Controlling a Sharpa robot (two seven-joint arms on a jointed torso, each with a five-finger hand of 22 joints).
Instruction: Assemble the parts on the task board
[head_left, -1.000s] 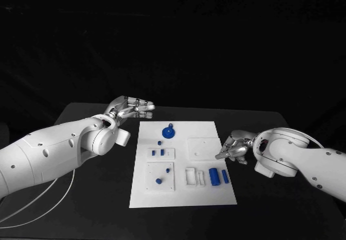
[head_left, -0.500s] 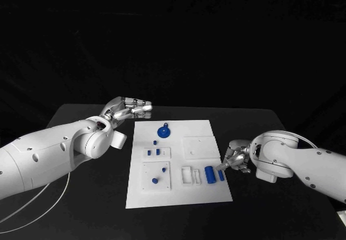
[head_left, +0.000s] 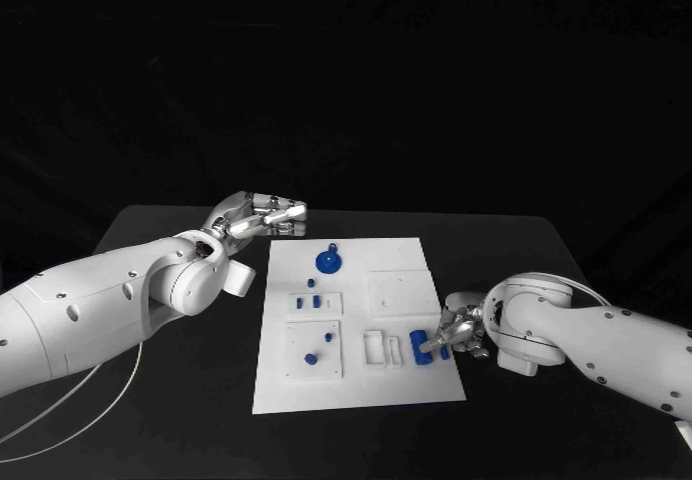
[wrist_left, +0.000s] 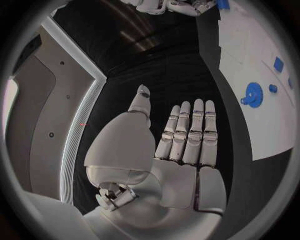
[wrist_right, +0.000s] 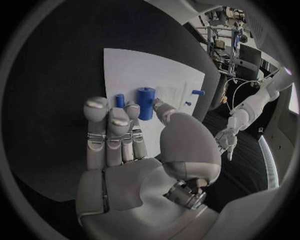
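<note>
The white task board lies in the middle of the black table. A round blue part with a loop lies at its far end, with small blue parts and pegs in raised plates nearer me. My right hand is at the board's right edge, fingers curled and holding nothing. Its fingertips reach a large blue cylinder and a smaller one; whether they touch is unclear. My left hand hovers off the far left corner, flat and empty.
White raised plates and slotted holders stand on the board. In the left wrist view the round blue part lies on the board beside my fingers. Black table surrounds the board on all sides.
My right hand has moved nearer along the board's right edge, from beside the square plate to the blue cylinders. The left hand has kept its place. The camera shifted slightly.
</note>
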